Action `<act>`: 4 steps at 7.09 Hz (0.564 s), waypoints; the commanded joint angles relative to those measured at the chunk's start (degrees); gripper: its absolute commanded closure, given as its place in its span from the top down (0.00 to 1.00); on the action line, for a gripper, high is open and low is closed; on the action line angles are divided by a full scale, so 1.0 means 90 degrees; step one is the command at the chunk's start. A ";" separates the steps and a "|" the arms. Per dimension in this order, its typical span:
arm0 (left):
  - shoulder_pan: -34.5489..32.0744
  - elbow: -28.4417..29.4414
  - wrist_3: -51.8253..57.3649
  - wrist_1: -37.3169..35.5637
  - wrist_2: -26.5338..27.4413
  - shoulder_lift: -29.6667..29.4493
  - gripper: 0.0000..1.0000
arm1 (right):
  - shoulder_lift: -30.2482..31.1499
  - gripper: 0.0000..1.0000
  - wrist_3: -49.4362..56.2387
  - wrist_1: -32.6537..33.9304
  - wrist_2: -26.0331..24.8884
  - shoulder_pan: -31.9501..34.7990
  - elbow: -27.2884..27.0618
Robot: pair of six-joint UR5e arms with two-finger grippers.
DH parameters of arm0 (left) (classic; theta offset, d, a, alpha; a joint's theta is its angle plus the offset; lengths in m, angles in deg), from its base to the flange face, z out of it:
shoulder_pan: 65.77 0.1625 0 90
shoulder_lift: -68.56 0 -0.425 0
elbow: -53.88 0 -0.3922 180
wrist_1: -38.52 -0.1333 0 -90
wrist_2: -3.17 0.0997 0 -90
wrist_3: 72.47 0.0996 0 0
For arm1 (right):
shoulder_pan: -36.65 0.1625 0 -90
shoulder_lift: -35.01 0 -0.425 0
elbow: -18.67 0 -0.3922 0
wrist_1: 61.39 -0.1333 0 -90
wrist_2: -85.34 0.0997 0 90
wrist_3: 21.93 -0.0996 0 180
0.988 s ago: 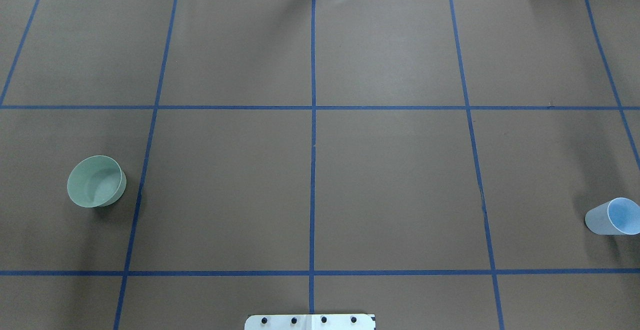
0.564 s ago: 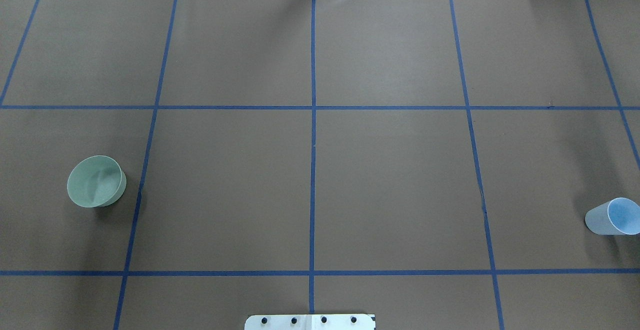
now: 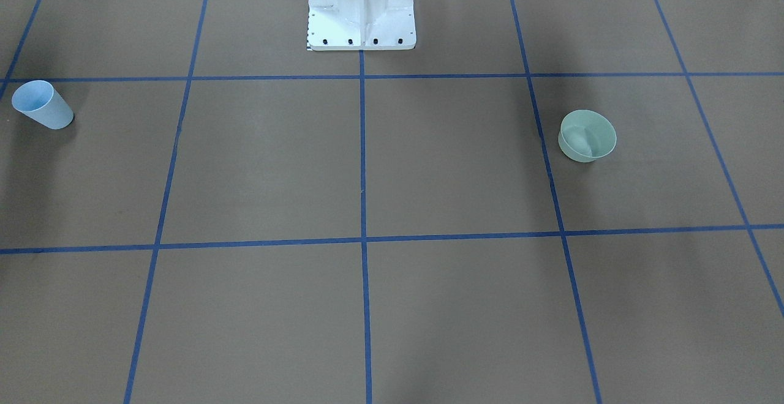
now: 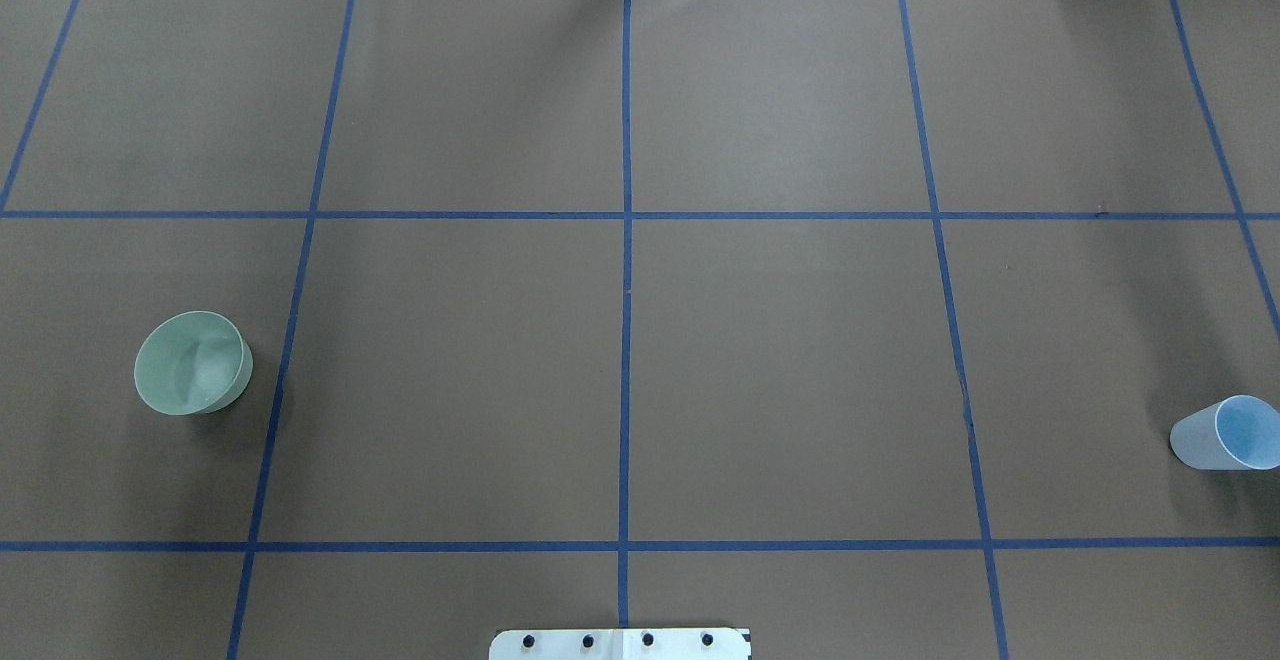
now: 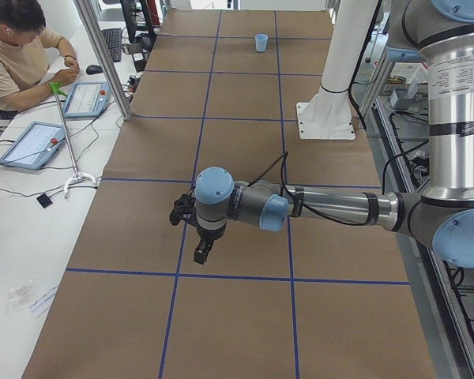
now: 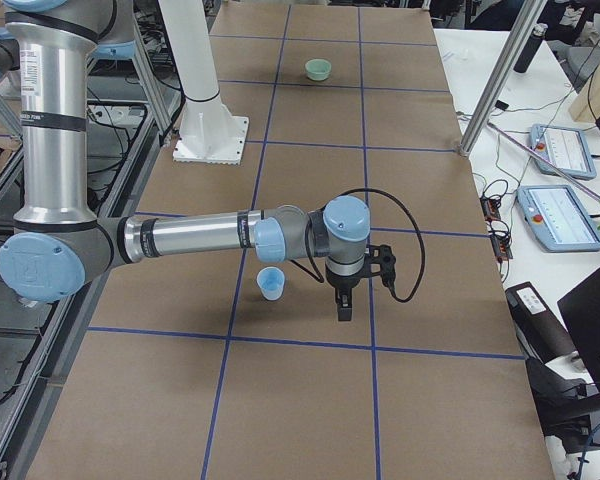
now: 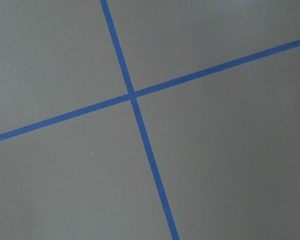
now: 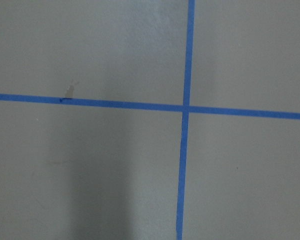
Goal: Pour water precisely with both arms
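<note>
A pale green bowl (image 4: 192,362) stands at the table's left; it also shows in the front view (image 3: 587,136) and far off in the right view (image 6: 318,69). No water shows inside it. A light blue cup (image 4: 1225,433) stands upright at the right edge, also in the front view (image 3: 41,104). The arms show only in the side views. My left gripper (image 5: 201,254) points down over the table; the bowl is hidden there. My right gripper (image 6: 344,308) hangs high over the table, away from the blue cup (image 6: 271,283). I cannot tell whether either is open.
The white pedestal (image 3: 361,6) stands at the robot's edge of the brown, blue-taped table (image 4: 780,370). An operator (image 5: 16,55) sits at a side desk with tablets (image 5: 31,144). Both wrist views show only brown paper and a blue tape cross (image 7: 132,95).
The green bowl still looks empty. The bowl and the cup have not moved.
</note>
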 commanded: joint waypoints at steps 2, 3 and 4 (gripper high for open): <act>0.0000 -0.0183 -0.0027 0.0652 0.0000 -0.0390 1.00 | 0.0072 1.00 -0.0010 -0.0612 -0.0153 0.0001 0.0052; 0.0000 -0.0251 0.0011 0.0722 -0.0010 -0.0400 1.00 | 0.0073 1.00 0.0057 -0.0878 -0.0144 0.0001 0.0149; 0.0000 -0.0203 -0.0008 0.1274 -0.0010 -0.0362 1.00 | 0.0063 1.00 0.0058 -0.1142 -0.0182 -0.0018 0.0131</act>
